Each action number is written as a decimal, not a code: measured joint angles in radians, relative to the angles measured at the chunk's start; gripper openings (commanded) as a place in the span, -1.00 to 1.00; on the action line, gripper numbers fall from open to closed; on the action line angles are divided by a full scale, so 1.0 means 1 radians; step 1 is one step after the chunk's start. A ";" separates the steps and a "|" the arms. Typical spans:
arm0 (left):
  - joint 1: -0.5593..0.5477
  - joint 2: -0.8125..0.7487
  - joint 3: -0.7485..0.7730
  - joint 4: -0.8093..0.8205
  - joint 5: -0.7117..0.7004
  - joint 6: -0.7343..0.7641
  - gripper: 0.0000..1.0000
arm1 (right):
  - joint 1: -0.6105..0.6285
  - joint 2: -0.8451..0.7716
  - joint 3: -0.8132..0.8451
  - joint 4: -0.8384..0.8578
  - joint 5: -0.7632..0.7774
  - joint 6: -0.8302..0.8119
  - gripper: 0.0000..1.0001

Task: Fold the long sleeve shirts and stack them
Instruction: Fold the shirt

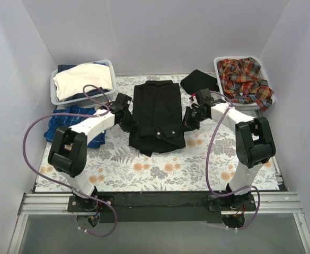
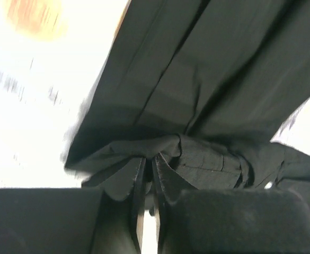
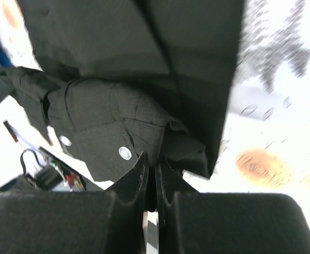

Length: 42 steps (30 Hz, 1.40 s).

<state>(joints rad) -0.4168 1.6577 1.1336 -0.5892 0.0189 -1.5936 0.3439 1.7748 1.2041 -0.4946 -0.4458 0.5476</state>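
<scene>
A plain black long sleeve shirt [image 1: 156, 108] lies in the middle of the flowered table, folded into a long narrow strip with a bunched fold across its near end. My left gripper [image 1: 129, 121] is at the shirt's left edge. In the left wrist view the gripper [image 2: 149, 157] is shut on a pinch of the black cloth [image 2: 207, 79]. My right gripper [image 1: 189, 120] is at the shirt's right edge. In the right wrist view it [image 3: 155, 161] is shut on black cloth [image 3: 117, 63] beside a pale button [image 3: 124, 153]. A blue-and-white checked shirt [image 1: 70, 121] lies at the left.
A white basket [image 1: 108, 64] at the back left holds pale cloth. Another basket [image 1: 219, 62] at the back right holds red-orange plaid shirts [image 1: 245, 79]. A dark bundle of cloth [image 1: 200, 80] lies beside it. Grey walls close in the table on three sides.
</scene>
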 measured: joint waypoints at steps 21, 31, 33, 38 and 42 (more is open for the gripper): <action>0.076 -0.039 -0.039 -0.005 0.091 0.154 0.36 | -0.044 -0.117 -0.073 0.000 0.066 -0.057 0.25; 0.039 -0.116 -0.222 0.065 0.197 0.120 0.38 | -0.028 -0.179 -0.275 -0.002 0.051 -0.071 0.25; 0.029 -0.114 -0.224 0.084 0.205 0.109 0.36 | -0.025 -0.181 -0.283 0.011 0.045 -0.068 0.23; 0.010 -0.100 -0.226 0.139 0.212 0.082 0.19 | -0.018 -0.181 -0.285 0.063 0.038 -0.048 0.11; 0.000 -0.062 -0.226 0.166 0.210 0.070 -0.17 | -0.015 -0.179 -0.285 0.098 0.037 -0.030 -0.30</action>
<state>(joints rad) -0.4171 1.5955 0.9077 -0.4232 0.2291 -1.5234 0.3286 1.5963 0.9192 -0.3969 -0.4084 0.5179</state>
